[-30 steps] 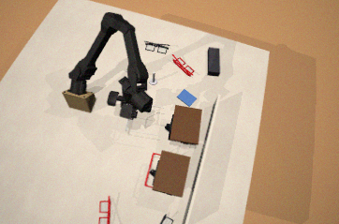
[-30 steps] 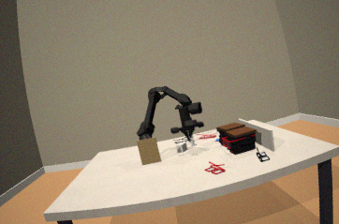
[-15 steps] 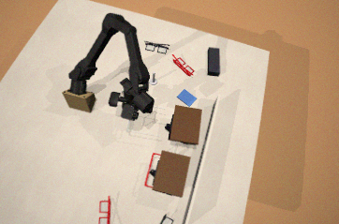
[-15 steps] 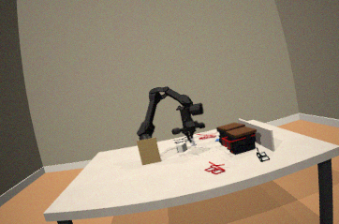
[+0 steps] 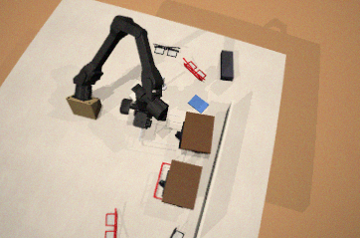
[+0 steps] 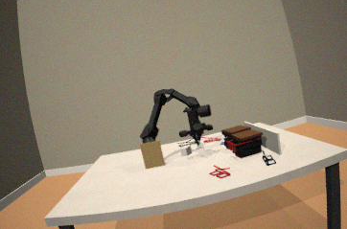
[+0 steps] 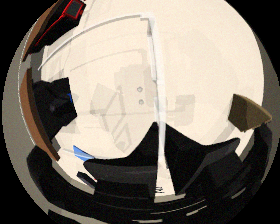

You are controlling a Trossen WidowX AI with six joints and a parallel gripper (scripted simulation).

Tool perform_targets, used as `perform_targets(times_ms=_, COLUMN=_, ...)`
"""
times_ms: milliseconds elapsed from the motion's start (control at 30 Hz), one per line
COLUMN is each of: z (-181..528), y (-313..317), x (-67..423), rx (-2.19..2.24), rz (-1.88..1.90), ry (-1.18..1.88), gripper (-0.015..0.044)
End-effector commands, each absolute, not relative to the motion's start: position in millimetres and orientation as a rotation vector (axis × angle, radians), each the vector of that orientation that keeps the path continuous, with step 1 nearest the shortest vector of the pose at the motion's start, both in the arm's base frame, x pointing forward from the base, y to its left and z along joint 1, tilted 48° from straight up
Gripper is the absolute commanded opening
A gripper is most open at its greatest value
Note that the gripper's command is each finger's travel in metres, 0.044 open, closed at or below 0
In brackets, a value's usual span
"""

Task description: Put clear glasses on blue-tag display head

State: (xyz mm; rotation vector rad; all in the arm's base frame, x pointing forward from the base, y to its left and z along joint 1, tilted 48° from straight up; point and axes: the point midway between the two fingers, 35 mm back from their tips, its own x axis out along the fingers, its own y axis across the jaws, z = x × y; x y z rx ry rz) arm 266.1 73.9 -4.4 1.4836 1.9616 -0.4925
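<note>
My gripper (image 5: 148, 121) (image 6: 194, 142) (image 7: 158, 125) is shut on the clear glasses (image 5: 158, 137) (image 7: 151, 47), which are hard to make out against the white table. In the wrist view their pale frame runs up and to the left from between my fingers. I hold them low over the table, just left of the display head with the brown top (image 5: 198, 132) (image 6: 238, 131) that stands beside the blue tag (image 5: 198, 104) (image 7: 81, 153). The glasses are apart from that head. The other head (image 5: 182, 183) wears red glasses (image 5: 159, 181).
A white upright panel (image 5: 217, 163) (image 6: 263, 135) stands right of both heads. Black glasses (image 5: 168, 53), red glasses (image 5: 194, 69) and a dark case (image 5: 227, 65) lie at the back. More red glasses (image 5: 110, 223) (image 6: 219, 172) and black glasses (image 6: 268, 159) lie at the front. My tan base (image 5: 85, 107) is on the left.
</note>
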Motion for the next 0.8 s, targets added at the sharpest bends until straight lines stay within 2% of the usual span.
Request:
perform_targets(times_ms=0, z=-3.0, y=75.8, x=273.7, rx=1.492, rz=-0.492, ry=1.958, gripper=0.0000)
perform_targets(times_ms=767, z=-0.7, y=84.8, x=301.9, rx=1.493, rz=-0.490, ry=1.958, gripper=0.0000)
